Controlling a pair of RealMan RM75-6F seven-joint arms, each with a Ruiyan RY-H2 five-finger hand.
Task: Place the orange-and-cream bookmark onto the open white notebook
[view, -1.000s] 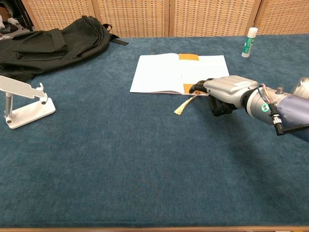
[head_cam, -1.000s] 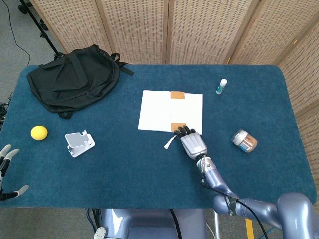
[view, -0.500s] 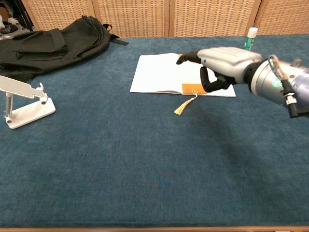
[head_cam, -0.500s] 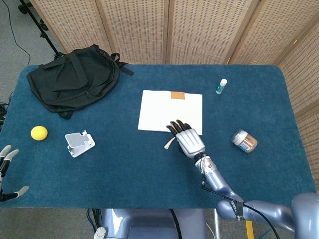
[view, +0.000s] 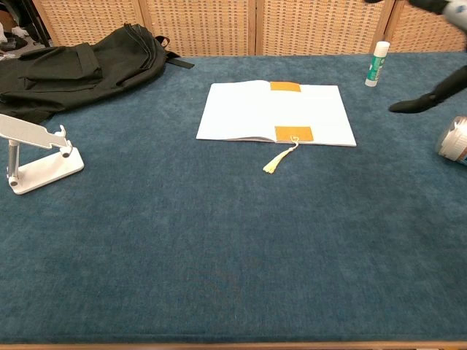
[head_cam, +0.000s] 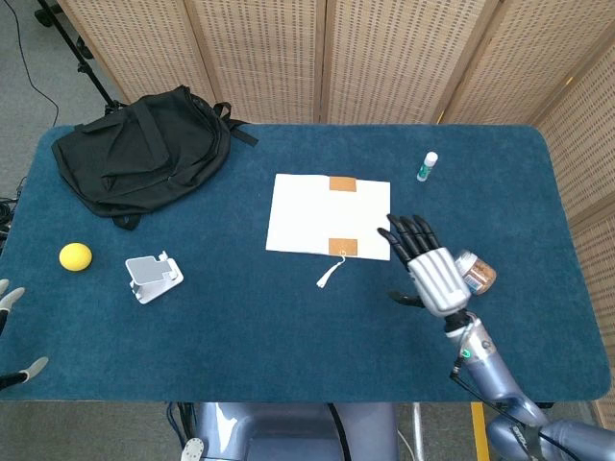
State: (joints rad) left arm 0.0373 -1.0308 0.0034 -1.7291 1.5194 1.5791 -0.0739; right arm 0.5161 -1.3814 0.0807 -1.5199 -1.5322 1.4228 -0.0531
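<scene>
The open white notebook (head_cam: 329, 216) (view: 273, 111) lies flat at the table's middle. The orange-and-cream bookmark (head_cam: 343, 246) (view: 293, 134) rests across it, orange ends showing at the near and far page edges, and its cream tassel (head_cam: 329, 278) (view: 274, 162) trails onto the blue cloth. My right hand (head_cam: 430, 268) hovers to the right of the notebook, raised, fingers spread, holding nothing; the chest view catches only two dark fingers and a bit of the silver back of it. At the far left frame edge only the fingertips of my left hand (head_cam: 12, 298) show, apart and empty.
A black backpack (head_cam: 142, 152) fills the back left. A yellow ball (head_cam: 75, 255) and a white phone stand (head_cam: 153, 277) sit at the left. A glue stick (head_cam: 427, 166) stands behind the notebook's right side, and a small jar (head_cam: 473, 273) lies beside my right hand.
My right hand let go of the bookmark at the notebook's near edge, lifted, and swung right with its fingers opening. The bookmark stays on the pages.
</scene>
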